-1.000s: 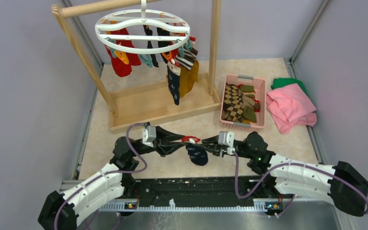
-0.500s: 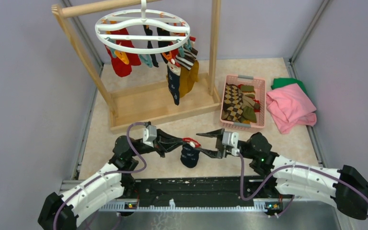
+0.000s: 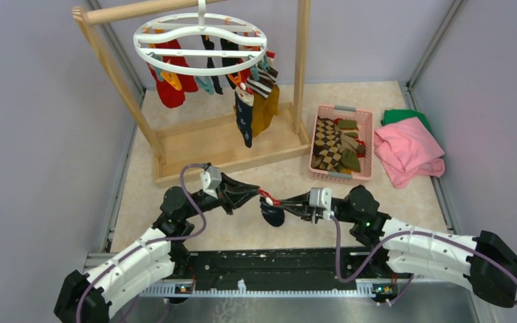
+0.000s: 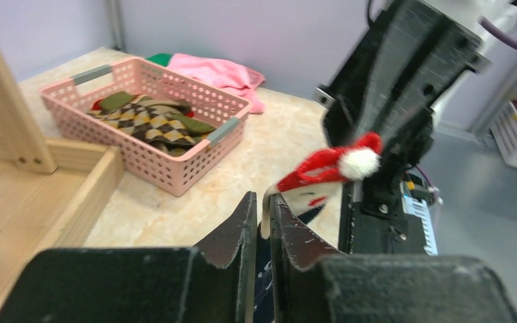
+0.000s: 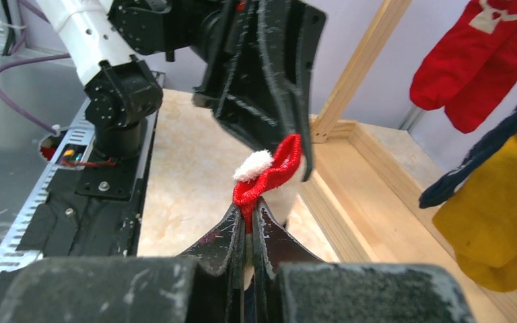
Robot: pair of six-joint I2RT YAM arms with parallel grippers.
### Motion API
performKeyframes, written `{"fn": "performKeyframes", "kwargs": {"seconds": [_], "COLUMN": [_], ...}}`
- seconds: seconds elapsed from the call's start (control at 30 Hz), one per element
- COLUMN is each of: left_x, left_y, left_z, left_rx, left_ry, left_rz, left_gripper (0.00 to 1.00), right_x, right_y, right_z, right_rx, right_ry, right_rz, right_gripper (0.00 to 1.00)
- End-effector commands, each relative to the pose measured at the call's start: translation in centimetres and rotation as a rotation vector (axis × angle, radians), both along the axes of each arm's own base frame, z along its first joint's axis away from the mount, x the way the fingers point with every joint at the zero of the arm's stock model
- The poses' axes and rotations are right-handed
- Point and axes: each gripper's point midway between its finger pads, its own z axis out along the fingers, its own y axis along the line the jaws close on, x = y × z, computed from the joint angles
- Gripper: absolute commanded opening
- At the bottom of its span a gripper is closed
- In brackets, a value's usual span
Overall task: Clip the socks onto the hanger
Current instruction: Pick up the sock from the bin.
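Note:
A navy sock (image 3: 272, 214) with a red cuff (image 3: 267, 197) and a white pompom hangs between my two grippers above the table's front. My left gripper (image 3: 257, 191) (image 4: 264, 196) is shut on the sock's pale edge. My right gripper (image 3: 284, 201) (image 5: 249, 205) faces it, shut on the red cuff (image 5: 269, 171). The white ring hanger (image 3: 195, 52) hangs from the wooden rack at the back left. Red (image 3: 171, 91), navy (image 3: 245, 118) and mustard (image 3: 266, 108) socks are clipped to it. More socks (image 3: 333, 145) lie in the pink basket.
The pink basket (image 3: 370, 151) (image 4: 175, 168) stands right of the wooden rack (image 3: 229, 145). A pink cloth (image 3: 407, 151) and a green cloth (image 3: 404, 116) lie at the far right. Grey walls close in the table on three sides.
Half a second ago the right gripper stood open and the sock hung from the left gripper alone. Now the right gripper is shut on the red cuff, and the left gripper sits slightly farther back.

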Motion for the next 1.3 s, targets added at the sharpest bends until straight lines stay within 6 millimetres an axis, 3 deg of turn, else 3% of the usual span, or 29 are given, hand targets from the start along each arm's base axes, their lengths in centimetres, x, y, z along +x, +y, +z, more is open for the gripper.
{"fn": "performKeyframes", "kwargs": {"seconds": [0.0, 0.23, 0.4, 0.5, 0.6, 0.73, 0.87, 1.03, 1.27], "left_x": [3.1, 2.4, 2.4, 5.5, 8.2, 7.8, 5.6, 3.2, 4.1], "left_y": [0.8, -2.0, -2.5, -0.9, 2.4, 4.6, 3.3, 0.5, -1.1], "left_z": [2.5, 2.0, 2.0, 1.9, 2.3, 3.8, 3.7, 3.4, 3.5], "left_rx": [-0.072, -0.051, -0.069, -0.067, -0.054, -0.073, -0.07, -0.088, -0.112], "left_ry": [0.048, 0.175, 0.217, 0.229, 0.238, 0.188, 0.197, 0.225, 0.285], "left_rz": [0.135, -0.075, -0.105, 0.121, 0.395, 0.485, 0.348, 0.11, 0.077], "left_gripper": [0.2, 0.19, 0.16, 0.18, 0.24, 0.26, 0.12, 0.09, 0.07], "right_x": [-1.4, -0.5, 0.6, 0.2, 0.1, 1.6, 3.9, 4.9, 4.6], "right_y": [1.0, 2.4, 2.3, 1.9, 1.1, -0.9, -2.1, -0.9, 0.9], "right_z": [1.4, 1.3, 2.4, 2.7, 2.6, 3.2, 3.7, 3.1, 2.5], "right_rx": [0.018, 0.029, 0.087, 0.092, 0.075, 0.117, 0.157, 0.139, 0.128], "right_ry": [-0.017, 0.031, 0.047, 0.06, 0.083, 0.118, 0.158, 0.211, 0.237], "right_rz": [0.099, 0.089, 0.03, 0.036, 0.016, -0.121, -0.265, -0.275, -0.212], "right_gripper": [0.0, 0.0, 0.0, 0.0, 0.0, 0.0, 0.0, 0.0, 0.0]}}
